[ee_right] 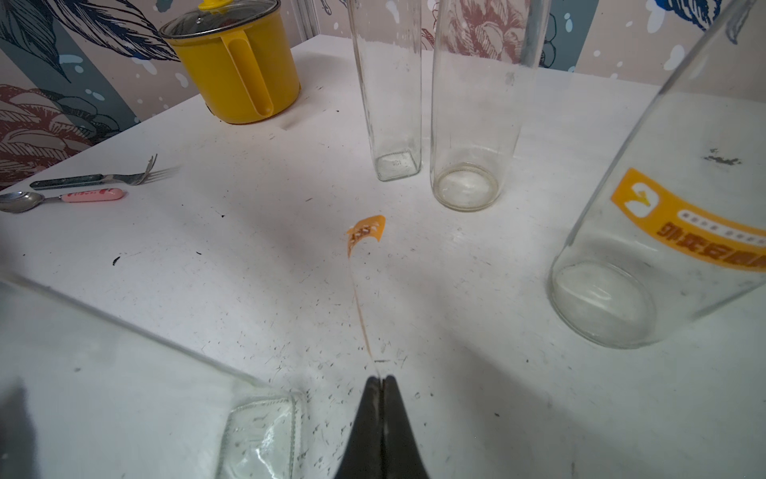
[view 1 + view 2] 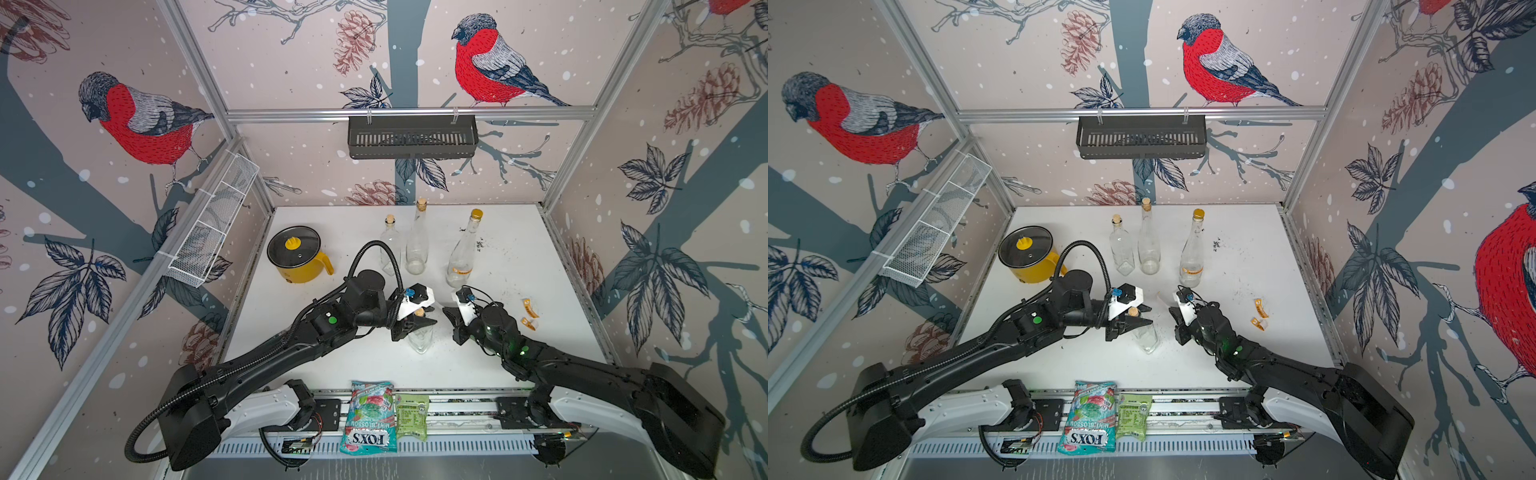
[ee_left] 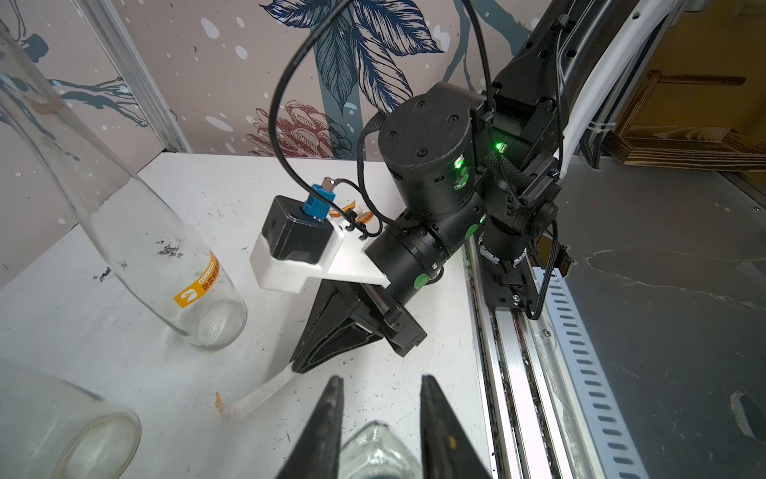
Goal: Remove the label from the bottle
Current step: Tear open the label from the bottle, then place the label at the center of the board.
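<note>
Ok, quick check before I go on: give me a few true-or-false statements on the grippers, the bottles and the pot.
1. The right gripper is shut on a peeled label strip. True.
2. The left gripper is open and holds nothing. False: it is clamped on the neck of the front bottle.
3. The gold-capped bottle carries an orange label. True.
4. The yellow pot stands without its lid. False: the lid is on it.
</note>
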Action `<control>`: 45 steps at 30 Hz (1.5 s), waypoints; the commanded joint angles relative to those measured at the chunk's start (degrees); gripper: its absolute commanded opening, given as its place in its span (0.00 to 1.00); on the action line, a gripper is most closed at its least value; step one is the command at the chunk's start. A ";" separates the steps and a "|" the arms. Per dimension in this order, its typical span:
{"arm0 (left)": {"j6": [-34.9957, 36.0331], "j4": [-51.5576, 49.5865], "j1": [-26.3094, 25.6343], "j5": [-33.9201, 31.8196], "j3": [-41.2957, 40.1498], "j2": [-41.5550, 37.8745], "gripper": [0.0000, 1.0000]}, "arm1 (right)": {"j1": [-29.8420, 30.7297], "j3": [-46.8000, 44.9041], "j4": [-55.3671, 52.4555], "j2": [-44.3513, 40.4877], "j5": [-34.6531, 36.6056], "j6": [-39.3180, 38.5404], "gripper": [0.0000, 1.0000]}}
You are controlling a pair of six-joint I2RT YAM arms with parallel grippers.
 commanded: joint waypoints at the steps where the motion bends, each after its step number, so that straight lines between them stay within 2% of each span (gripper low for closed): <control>1: -0.68 -2.35 -0.12 -2.57 0.25 -0.35 0.00 | -0.54 1.37 -0.97 0.15 0.01 0.76 0.01; 7: -3.39 1.77 -0.08 -11.97 -0.56 -2.65 0.00 | -1.57 12.57 -25.80 1.69 1.32 7.66 0.01; 11: -5.61 5.61 -0.12 -17.08 -1.75 -3.98 0.00 | -2.51 17.81 -41.59 0.80 5.00 18.31 0.01; 16: -6.65 8.30 -0.07 -19.92 -1.99 -3.85 0.00 | -6.92 22.37 -58.54 0.68 6.28 31.52 0.01; 19: -6.77 9.00 -0.12 -19.43 -1.46 -3.67 0.00 | -12.41 24.69 -65.84 0.02 5.32 36.57 0.01; 22: -6.64 9.07 -0.10 -18.93 -1.38 -4.30 0.00 | -20.50 26.98 -71.74 -1.14 1.61 36.65 0.01; 26: -6.03 8.73 -0.12 -19.52 -1.96 -6.38 0.00 | -32.70 28.83 -77.57 -3.62 1.85 34.67 0.00; 29: -5.97 9.54 -0.14 -20.14 -3.11 -8.17 0.00 | -41.55 30.25 -80.31 -4.01 -1.00 32.58 0.00; 31: -6.01 10.00 -0.14 -20.39 -3.68 -8.98 0.00 | -44.83 31.90 -82.33 -3.14 -3.19 30.44 0.01; 37: -5.51 10.32 -0.14 -20.08 -3.94 -9.54 0.00 | -45.95 35.21 -92.23 3.12 -1.52 29.81 0.00; 40: -5.28 10.40 -0.14 -19.81 -3.84 -9.71 0.00 | -45.93 33.22 -93.53 3.89 -2.15 30.91 0.00; 45: -5.18 10.52 -0.11 -19.85 -4.13 -10.67 0.00 | -45.99 33.76 -96.19 7.02 0.73 31.21 0.00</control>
